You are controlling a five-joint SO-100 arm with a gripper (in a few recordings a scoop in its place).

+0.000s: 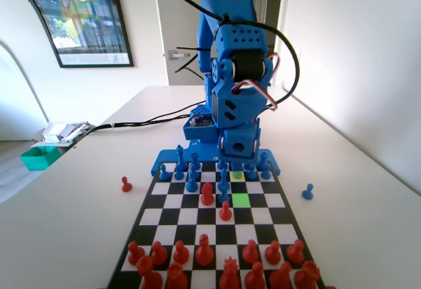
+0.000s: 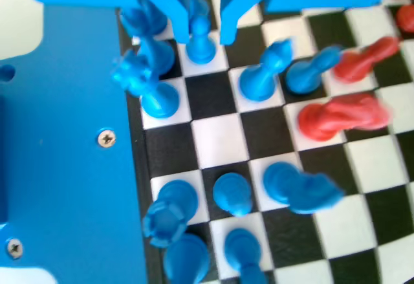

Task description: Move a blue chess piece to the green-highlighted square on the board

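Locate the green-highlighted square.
In the fixed view, the green-highlighted square lies right of board centre, directly below the yellow square, with a red pawn diagonally below-left.

A home room: framed poster (image 1: 84,14), door (image 1: 176,29).

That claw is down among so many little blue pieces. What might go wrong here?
The gripper is open around one blue pawn, and taller blue pieces stand crowded close beside it, so a jaw may knock one over. If the grip is off-centre, the pawn may slip on the way to the green square.
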